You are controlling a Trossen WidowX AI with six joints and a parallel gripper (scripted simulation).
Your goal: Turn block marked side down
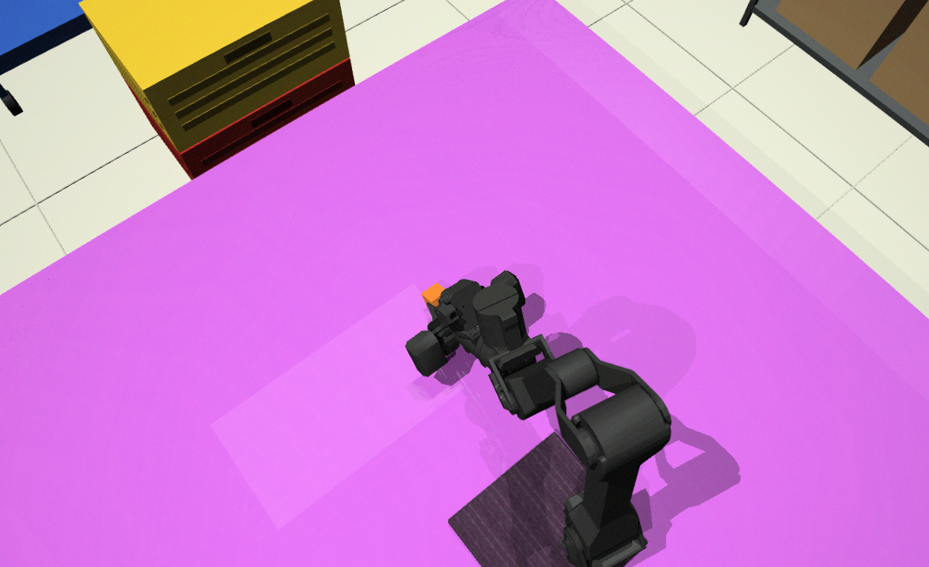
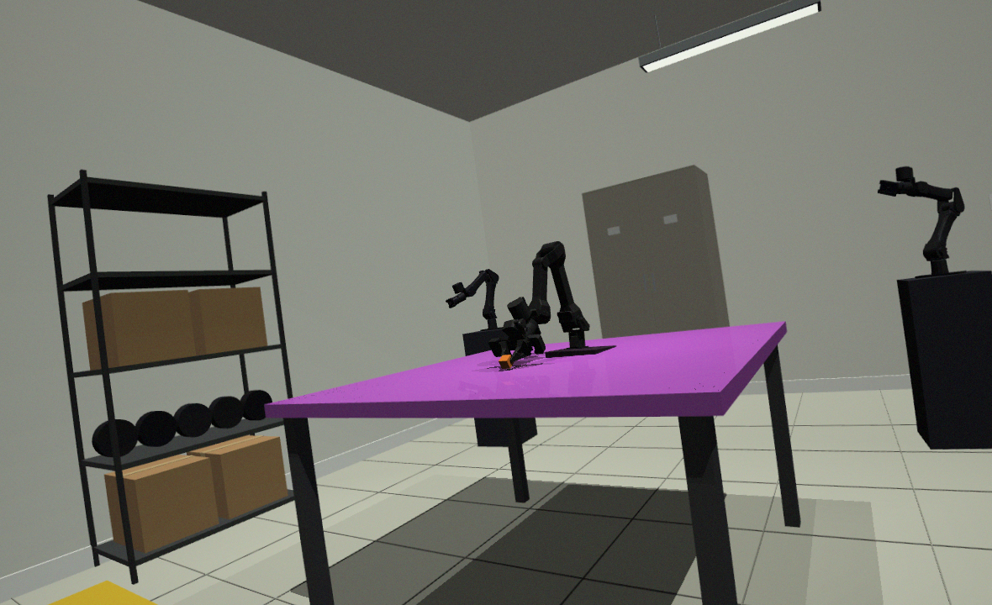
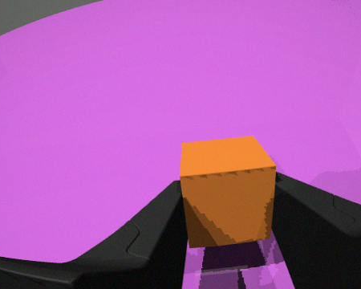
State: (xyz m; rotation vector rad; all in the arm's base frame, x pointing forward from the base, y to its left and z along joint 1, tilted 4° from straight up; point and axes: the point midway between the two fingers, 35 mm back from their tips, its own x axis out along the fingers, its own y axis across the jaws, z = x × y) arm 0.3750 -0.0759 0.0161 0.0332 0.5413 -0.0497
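The orange block is held between the two black fingers of my gripper, which is shut on it. In the wrist view two plain orange faces of the block show, and no mark is visible on them. In the exterior view the block is low at the magenta table; whether it touches the top cannot be told. The gripper leans forward at a low angle. The marked side is not in sight.
The arm's dark base plate lies on the table behind the gripper. A yellow and red cabinet stands beyond the table's edge. A shelf rack with boxes stands off the table.
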